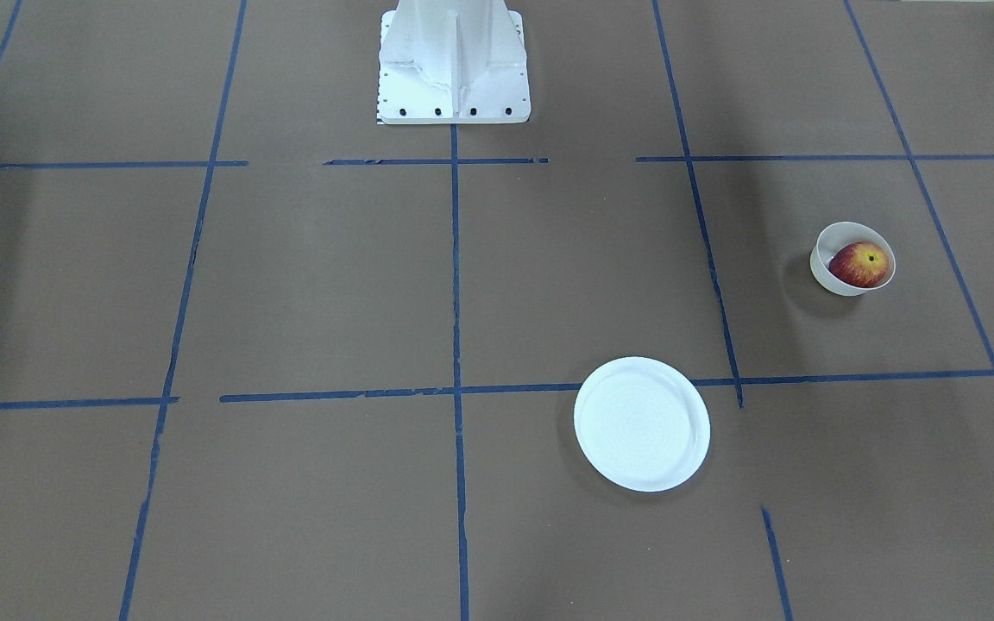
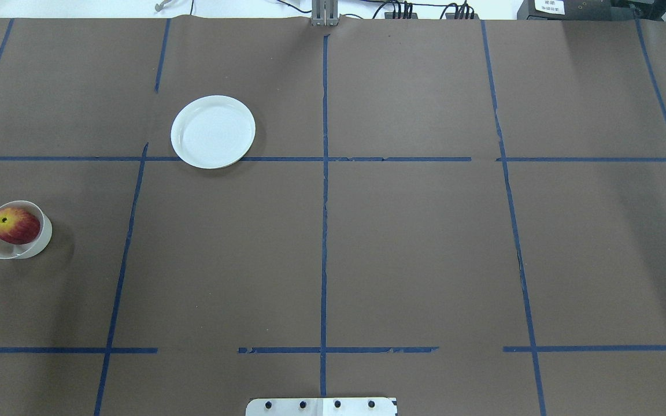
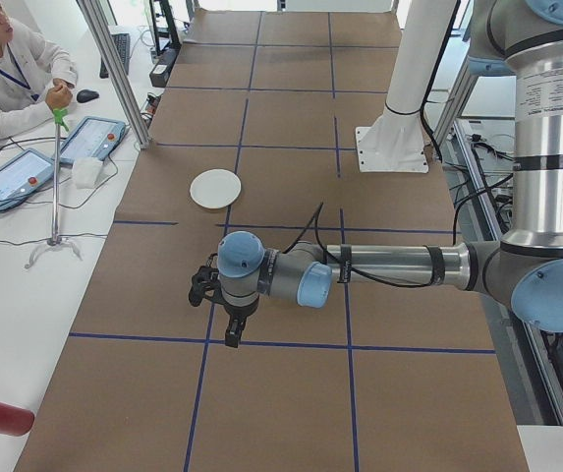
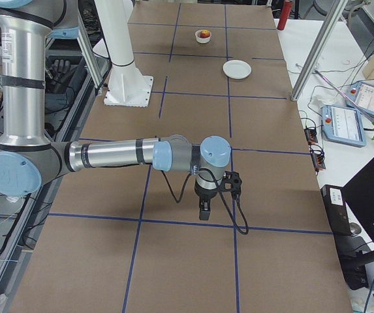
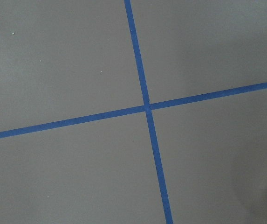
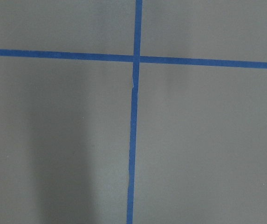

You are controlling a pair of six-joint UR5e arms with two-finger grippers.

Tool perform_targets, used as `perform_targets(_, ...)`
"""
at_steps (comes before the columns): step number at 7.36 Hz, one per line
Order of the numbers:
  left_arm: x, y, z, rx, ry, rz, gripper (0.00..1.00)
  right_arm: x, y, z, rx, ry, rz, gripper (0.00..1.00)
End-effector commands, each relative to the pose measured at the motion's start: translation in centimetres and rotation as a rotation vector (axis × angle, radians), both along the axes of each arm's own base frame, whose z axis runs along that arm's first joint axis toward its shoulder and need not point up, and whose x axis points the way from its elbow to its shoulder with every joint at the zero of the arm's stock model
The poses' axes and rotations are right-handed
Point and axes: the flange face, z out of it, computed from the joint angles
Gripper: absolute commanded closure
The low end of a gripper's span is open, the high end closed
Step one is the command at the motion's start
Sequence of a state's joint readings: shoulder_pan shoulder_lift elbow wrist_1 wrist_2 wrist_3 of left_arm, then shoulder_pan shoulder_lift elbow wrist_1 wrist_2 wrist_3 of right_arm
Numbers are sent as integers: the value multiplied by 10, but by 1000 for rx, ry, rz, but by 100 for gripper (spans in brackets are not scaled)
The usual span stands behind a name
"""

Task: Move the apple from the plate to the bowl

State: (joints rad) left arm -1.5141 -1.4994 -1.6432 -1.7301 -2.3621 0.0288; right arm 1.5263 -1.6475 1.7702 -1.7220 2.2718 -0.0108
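Left gripper (image 3: 231, 332), right gripper (image 4: 203, 211): cannot tell whether either is clenched or released. Apple (image 2: 15, 225) sits in bowl (image 2: 47, 234); plate (image 2: 213, 132) bare. Risk: an arm sweep could tip the thin bowl.

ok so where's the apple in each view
front-facing: apple in the bowl, right side
overhead: far left, mid-height
exterior left: not visible
exterior right: top centre, far end
left wrist: not in it
right wrist: not in it
landmark: the plate, in all four exterior views
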Motion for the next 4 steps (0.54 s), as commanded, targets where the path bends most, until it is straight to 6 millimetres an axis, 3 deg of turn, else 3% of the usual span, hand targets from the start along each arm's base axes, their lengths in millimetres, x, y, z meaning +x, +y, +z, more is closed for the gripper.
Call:
perform_targets(1,-39,-6,-19,-68,6,6,0,0,0,0,-1,0,0,0)
perform_targets(2,-52,-6,-30,-29,3,0,0,0,0,0,-1,0,0,0)
perform_targets(4,-54,-26,-52,17,1,-1,0,0,0,0,-1,0,0,0)
